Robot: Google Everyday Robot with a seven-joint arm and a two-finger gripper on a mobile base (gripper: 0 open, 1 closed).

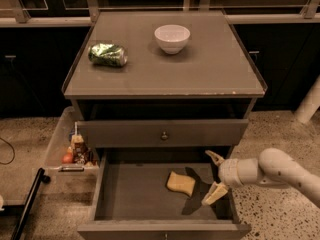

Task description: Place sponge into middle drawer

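Observation:
The pale-yellow sponge (pixel 181 183) lies on the grey floor of the open middle drawer (pixel 135 194), right of its centre. My gripper (pixel 214 176) hangs over the drawer's right side, just right of the sponge and apart from it. It is open, with one cream finger up near the back and the other (pixel 214 194) low toward the front. Nothing is between the fingers.
On the cabinet top (pixel 210 69) stand a white bowl (pixel 172 38) and a lying green can (pixel 107 54). The shut upper drawer front with a small knob (pixel 164 134) is above the open drawer. A clear bin (pixel 60 149) with snacks sits left of the cabinet.

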